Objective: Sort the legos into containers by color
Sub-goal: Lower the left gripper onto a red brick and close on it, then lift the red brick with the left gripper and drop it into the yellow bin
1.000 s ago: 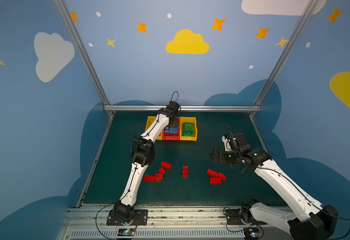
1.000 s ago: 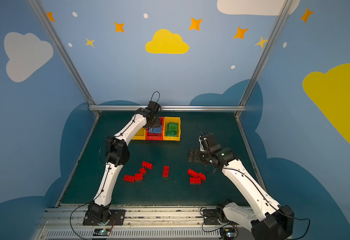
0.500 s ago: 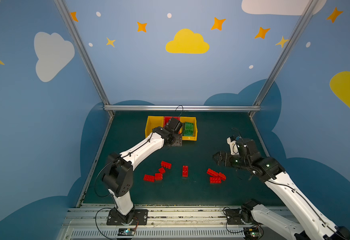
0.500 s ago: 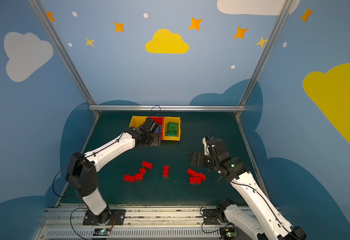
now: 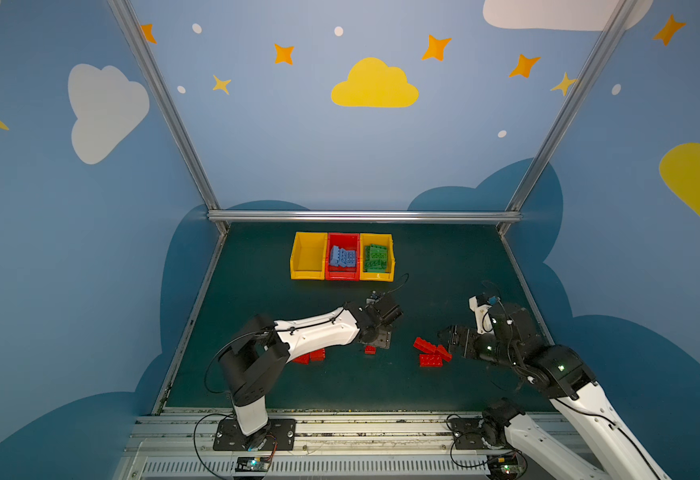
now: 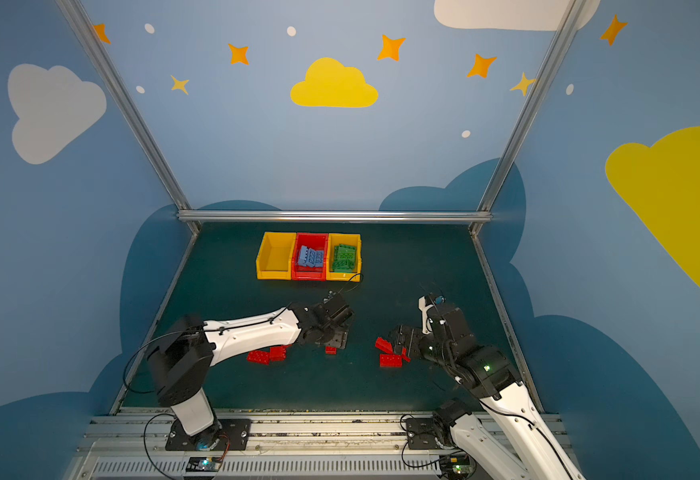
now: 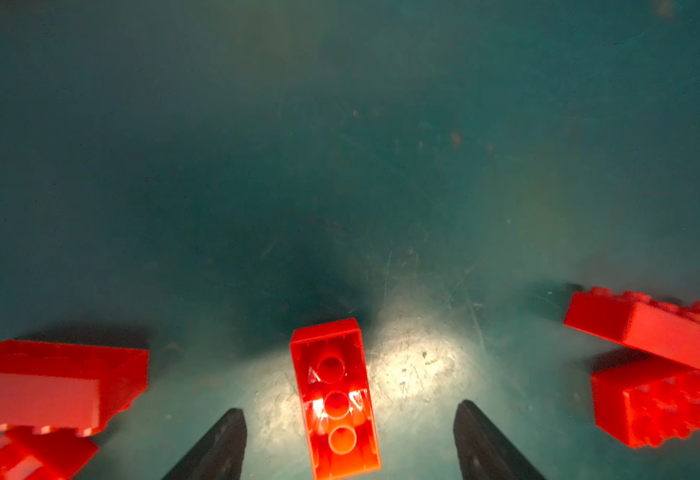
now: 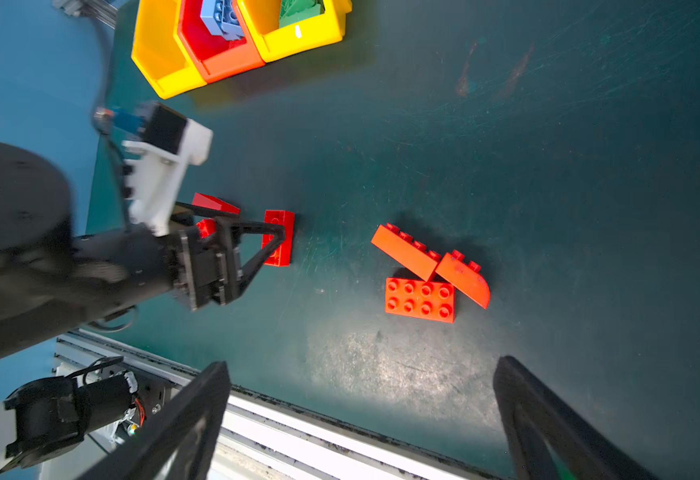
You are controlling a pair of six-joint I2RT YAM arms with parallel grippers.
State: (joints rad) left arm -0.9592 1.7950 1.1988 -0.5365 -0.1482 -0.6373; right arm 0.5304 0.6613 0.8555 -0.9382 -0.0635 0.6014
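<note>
**Sorting scene, both arms low over the near half of the surface.** A row of three small open-topped plastic containers is set near the far edge of the dark green table surface, about midway along it. Light blue studded bricks are piled in the red middle container. Green studded bricks fill the right yellow container, and the left yellow container shows a bare floor. The red studded bricks in view lie on the surface toward its near edge.

The left gripper is held low over a single red brick, which is turned hollow underside up. The jaws stand apart on either side of it, without contact. Two more red bricks lie partly under the left arm.

The right gripper is spread wide and holds nothing. It is placed just beside a cluster of three red bricks: a flat eight-stud brick, with a long brick and a curved one leaning on it.
</note>
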